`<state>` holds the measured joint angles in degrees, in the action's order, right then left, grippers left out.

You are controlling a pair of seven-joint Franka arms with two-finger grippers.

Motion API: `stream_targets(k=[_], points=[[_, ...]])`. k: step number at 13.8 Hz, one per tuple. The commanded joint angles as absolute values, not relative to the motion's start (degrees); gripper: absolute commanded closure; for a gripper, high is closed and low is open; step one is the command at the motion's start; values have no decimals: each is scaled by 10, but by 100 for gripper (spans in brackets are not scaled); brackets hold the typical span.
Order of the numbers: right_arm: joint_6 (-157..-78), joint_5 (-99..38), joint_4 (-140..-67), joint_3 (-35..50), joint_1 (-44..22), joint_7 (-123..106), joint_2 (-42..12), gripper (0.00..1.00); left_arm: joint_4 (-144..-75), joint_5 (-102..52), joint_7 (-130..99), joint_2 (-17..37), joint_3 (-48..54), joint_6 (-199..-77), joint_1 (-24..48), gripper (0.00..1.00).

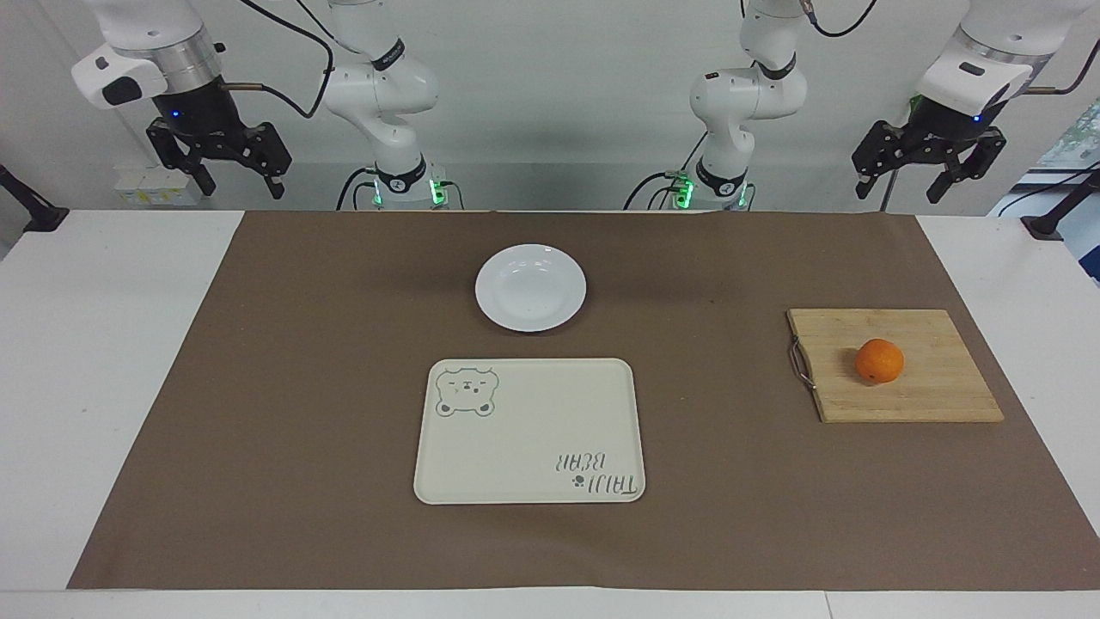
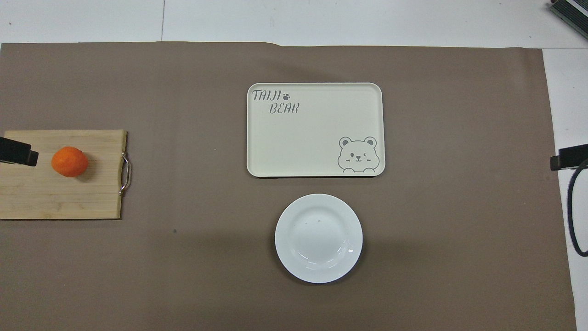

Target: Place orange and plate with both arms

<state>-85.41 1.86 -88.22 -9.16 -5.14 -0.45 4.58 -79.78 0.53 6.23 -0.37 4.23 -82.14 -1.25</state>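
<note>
Two white jointed robot arms hang raised at the robots' edge of the brown-covered table (image 1: 258, 344), the black two-finger left gripper (image 1: 921, 187) and matching right gripper (image 1: 242, 185) both spread open, empty, pointing downward at opposite ends.

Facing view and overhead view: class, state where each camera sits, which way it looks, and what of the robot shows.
Facing view: high across the table, facing both arms; left gripper and right gripper open, raised.
Overhead view: above the robots' end, looking steeply down; only gripper tips at the edges.
Shared: plate, bear tray, orange on cutting board.
</note>
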Motion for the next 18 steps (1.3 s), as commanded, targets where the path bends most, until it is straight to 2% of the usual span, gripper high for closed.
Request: stream_targets(k=[1, 7, 12, 18], points=[[-850, 14, -894, -91, -50, -2, 58, 0, -810, 4, 58, -11, 46, -847, -23, 0], [-850, 14, -894, -91, -50, -2, 58, 0, -817, 3, 83, -13, 45, -853, -39, 0], [-850, 14, -894, -91, -50, -2, 58, 0, -902, 3, 187, -14, 45, -955, -84, 0], [-850, 14, -894, -91, -50, -2, 58, 0, -1038, 2, 263, -15, 45, -1073, -107, 0]])
